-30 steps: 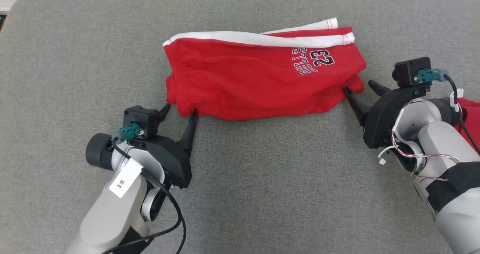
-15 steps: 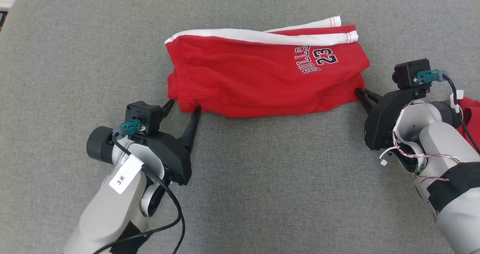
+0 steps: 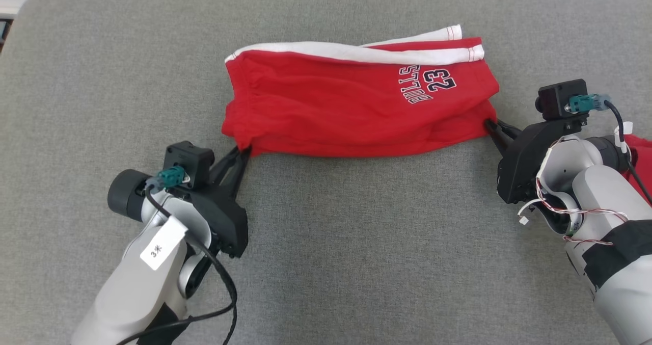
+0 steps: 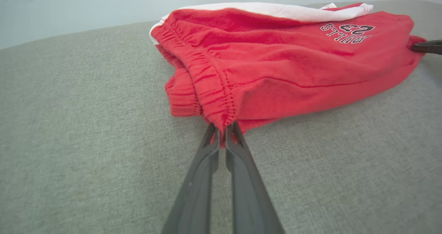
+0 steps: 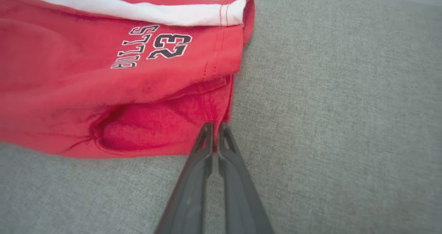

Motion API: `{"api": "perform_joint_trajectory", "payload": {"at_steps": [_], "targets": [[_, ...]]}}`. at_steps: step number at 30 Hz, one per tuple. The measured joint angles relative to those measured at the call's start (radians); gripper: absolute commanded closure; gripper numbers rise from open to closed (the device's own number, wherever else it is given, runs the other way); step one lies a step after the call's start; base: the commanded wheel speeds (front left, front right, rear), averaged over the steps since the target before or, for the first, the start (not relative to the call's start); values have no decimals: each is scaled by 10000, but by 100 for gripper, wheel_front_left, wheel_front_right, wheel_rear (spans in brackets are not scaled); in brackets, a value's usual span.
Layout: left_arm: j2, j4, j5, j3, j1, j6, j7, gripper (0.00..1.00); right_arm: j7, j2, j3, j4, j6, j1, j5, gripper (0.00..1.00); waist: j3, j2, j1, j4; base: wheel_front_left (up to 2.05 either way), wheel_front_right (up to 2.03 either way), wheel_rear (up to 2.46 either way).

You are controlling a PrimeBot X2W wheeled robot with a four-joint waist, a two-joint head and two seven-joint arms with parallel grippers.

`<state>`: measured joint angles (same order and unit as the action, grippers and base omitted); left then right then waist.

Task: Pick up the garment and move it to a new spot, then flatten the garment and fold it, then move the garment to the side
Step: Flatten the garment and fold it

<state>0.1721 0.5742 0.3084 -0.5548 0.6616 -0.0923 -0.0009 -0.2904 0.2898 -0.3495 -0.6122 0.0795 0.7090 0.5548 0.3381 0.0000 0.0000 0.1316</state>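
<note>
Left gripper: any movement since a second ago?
Yes. Against the grey fabric cushion, the left gripper has slid slightly toward the head view's left, and its fingers have closed on the near left corner of the red fleece shorts.

The garment (image 3: 351, 110) is soft red cloth, matt and a little fleecy; its waistband (image 4: 207, 85) is gathered and ribbed; its white stripe (image 3: 356, 53) is smoother cloth; the grey surface (image 3: 356, 243) is woven fabric, matt and slightly rough; the left gripper (image 3: 243, 151) and right gripper (image 3: 490, 125) look like smooth, dark, matt plastic; the left forearm (image 3: 132, 294) is pale, faintly glossy plastic with a paper label (image 3: 156, 249).
</note>
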Motion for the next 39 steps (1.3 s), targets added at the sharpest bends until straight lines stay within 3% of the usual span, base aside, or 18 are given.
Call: {"api": "perform_joint_trajectory", "payload": {"at_steps": [6,11,18,27,33,34,35,36,37,38,39], "targets": [[556,-35,-217,-194,-349,-136,-226,100,188,-35,63,499,178,-389,460,100,-292,-1,0,-41,0,0,0],[656,-36,-249,-391,-912,-148,-364,100,270,81,67,920,192,-1262,533,100,-589,0,0,-91,0,0,0],[892,-238,-245,-633,-1895,-222,-631,100,445,359,311,2006,219,-3285,917,100,-1286,-1,-1,-189,0,0,0],[1534,-1045,-163,-709,-3686,-221,-704,100,428,370,533,3862,-194,-5846,1434,100,-2204,-1,-2,-551,0,0,0],[1626,-1469,105,-723,-4223,-127,-642,100,224,441,671,4663,-506,-6633,1682,100,-2486,-1,-3,-867,0,0,0],[1630,-1532,111,-721,-4305,-92,-616,100,163,445,665,4763,-545,-6704,1684,96,-2516,-1,-3,-905,0,0,0],[1618,-1551,165,-731,-4381,-77,-529,85,161,453,683,4892,-598,-6806,1687,75,-2540,-1,-3,-938,0,0,0],[1616,-1572,196,-759,-4450,-77,-424,38,111,456,663,4955,-679,-6876,1682,31,-2554,-2,-3,-965,0,0,0],[1609,-1616,196,-779,-4523,-77,-424,38,31,489,619,4972,-717,-6938,1678,31,-2555,-1,-2,-976,0,0,0],[1586,-1632,245,-765,-4559,-52,-380,0,-40,493,612,4974,-721,-7012,1685,0,-2545,-1,-2,-977,0,0,0],[1559,-1647,316,-757,-4558,-44,-286,0,-92,476,612,4953,-771,-7055,1730,0,-2531,0,-1,-975,0,0,0]]}}
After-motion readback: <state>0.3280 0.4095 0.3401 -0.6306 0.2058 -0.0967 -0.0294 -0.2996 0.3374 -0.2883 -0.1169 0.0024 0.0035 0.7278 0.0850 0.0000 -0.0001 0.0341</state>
